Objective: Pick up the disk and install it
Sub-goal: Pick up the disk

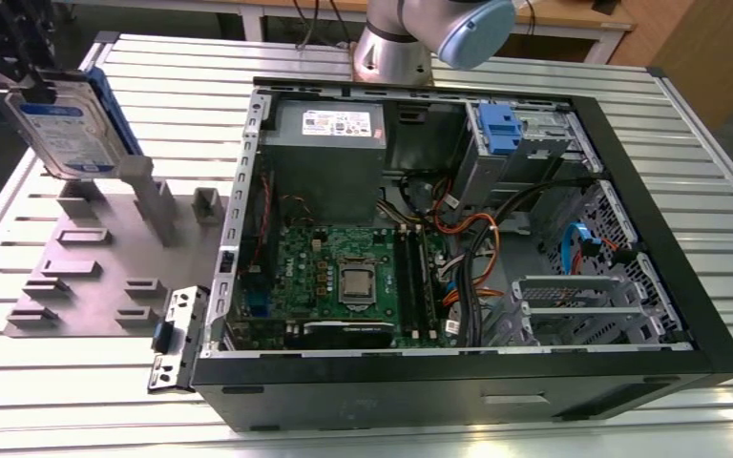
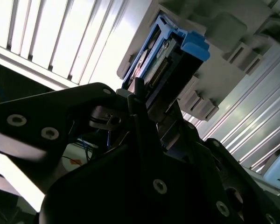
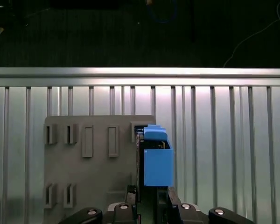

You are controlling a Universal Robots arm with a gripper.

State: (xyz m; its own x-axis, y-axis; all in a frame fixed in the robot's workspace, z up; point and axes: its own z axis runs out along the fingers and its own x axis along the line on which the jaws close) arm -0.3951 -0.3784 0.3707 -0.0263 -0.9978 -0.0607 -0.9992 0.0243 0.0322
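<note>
- A slatted metal table (image 1: 691, 143) carries an open case (image 1: 469, 391). In the exterior view a grey slotted plate (image 1: 87, 272) lies at nine o'clock of the case.
- The disk (image 1: 72, 129) stands on edge at ten o'clock from the case, over the plate's far corner. Its label faces the exterior camera and it leans a little.
- The gripper (image 3: 151, 200) is clamped on the disk's flat faces near one end. In both wrist views the blue carrier juts beyond the fingers toward the plate.
- I cannot tell whether the disk's lower edge is out of its slot.
- I judge the step in hand to be getting the disk clear of the plate. A straight pull along the slot's line, with no twist, suits it best. The post (image 1: 153, 196) stands near the disk and could catch the carrier.
- The hold sits near one end, so the free end may swing. Slow, even motion guards against slip.
- The install is not yet done, as the disk is well apart from the case.
- A bay (image 1: 552, 134) at one o'clock in the case holds a blue bracket (image 1: 499, 129). Loose cables (image 1: 475, 234) lie near it.
</note>
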